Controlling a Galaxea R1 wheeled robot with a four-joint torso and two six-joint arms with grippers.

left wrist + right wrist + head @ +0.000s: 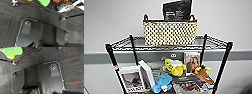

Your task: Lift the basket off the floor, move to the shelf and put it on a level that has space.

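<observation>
**One basket on the rack's top tier**

One cream woven basket (169, 33) with a dark rim and small dark loop handles sits on the level (121, 43), the uppermost wire-grid tier of the shelf (223, 65). It stands upright, roughly centred between the post tops, close to the pale wall (111, 17) behind. A black packet (177, 10) with pale print sticks up out of it.

On the tier below, in the head view, lie a framed picture (132, 80) and a white box (147, 74) leaning beside it at the left, a blue soft toy (162, 83) near the front, a yellow soft toy (174, 67) in the middle, a standing photo (191, 61) behind at the right, and an orange and yellow toy (204, 73) just beside the right front post.

Both wrist views look down at dark grey carpet (37, 13) crossed by thin red lines. A green shape (44, 2) and a printed packet (67, 7) show in the left wrist view; a green and yellow shape (12, 51) shows in the right wrist view.

Whether the left tool or the right tool is apart or together cannot be told from these views
</observation>
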